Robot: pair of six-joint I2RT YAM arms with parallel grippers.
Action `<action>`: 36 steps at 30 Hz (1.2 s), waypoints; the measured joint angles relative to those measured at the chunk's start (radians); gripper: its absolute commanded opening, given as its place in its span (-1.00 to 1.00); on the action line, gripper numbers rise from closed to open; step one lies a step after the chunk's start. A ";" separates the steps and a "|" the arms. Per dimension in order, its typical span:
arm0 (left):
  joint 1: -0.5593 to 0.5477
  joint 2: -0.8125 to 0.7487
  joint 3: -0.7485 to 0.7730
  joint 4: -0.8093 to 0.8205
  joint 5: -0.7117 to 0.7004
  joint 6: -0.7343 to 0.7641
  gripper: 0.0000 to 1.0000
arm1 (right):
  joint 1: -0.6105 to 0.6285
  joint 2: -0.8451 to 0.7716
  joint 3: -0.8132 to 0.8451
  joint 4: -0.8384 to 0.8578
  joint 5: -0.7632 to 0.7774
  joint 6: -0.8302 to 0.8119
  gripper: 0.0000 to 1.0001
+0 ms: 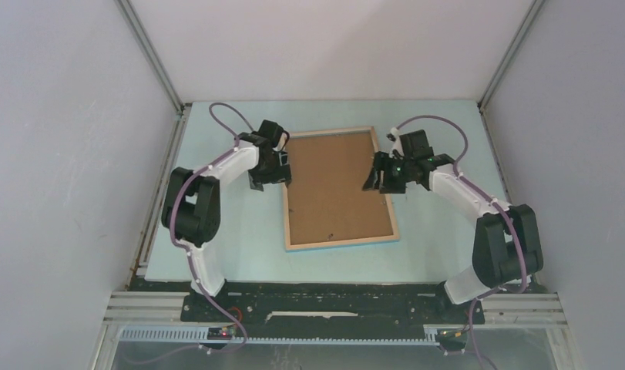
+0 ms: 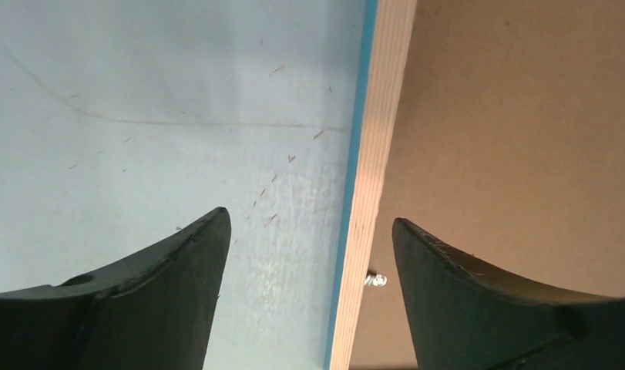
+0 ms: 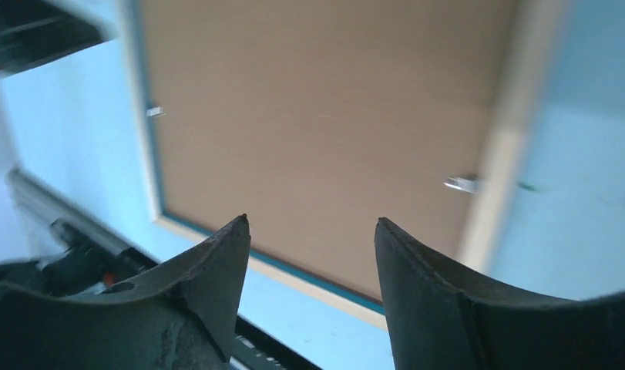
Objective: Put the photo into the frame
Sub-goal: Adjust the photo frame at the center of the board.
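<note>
Seen from overhead, a large thin rectangular frame (image 1: 340, 242) lies flat, face down, in the middle of a pale blue bench (image 1: 232, 231). Its long sides run away from the arms. The back rails are light wood with fine straight grain, and a bright blue edge shows along the outer side. A plain matte brown backing board (image 1: 336, 189) fills the opening. A small shiny metal tab (image 2: 376, 280) sticks out from the inner edge of the left rail over the board.

The left gripper (image 2: 310, 220) is at the frame's left rail. Its dark, curved, tapering jaws are spread wide, one over bare bench and one over the board. The rail runs between them with a gap on each side.

The right gripper (image 3: 312, 221) is over the board beside the right rail, with its jaws also parted and nothing between them. The right wrist view is blurred.

The bench surface has faint scratches and specks. Bare bench runs along all four sides of the frame, with pale walls beyond it.
</note>
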 measured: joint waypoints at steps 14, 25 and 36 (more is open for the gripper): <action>-0.123 -0.843 -0.811 0.270 0.179 -0.335 0.85 | -0.201 0.172 0.051 -0.100 0.282 -0.017 0.39; -0.470 -0.796 -0.936 0.548 0.246 -0.631 0.75 | -0.175 0.451 0.320 -0.114 0.259 -0.018 0.15; -0.485 -0.496 -0.914 0.829 0.364 -0.773 0.51 | -0.148 0.461 0.289 -0.114 0.283 -0.037 -0.54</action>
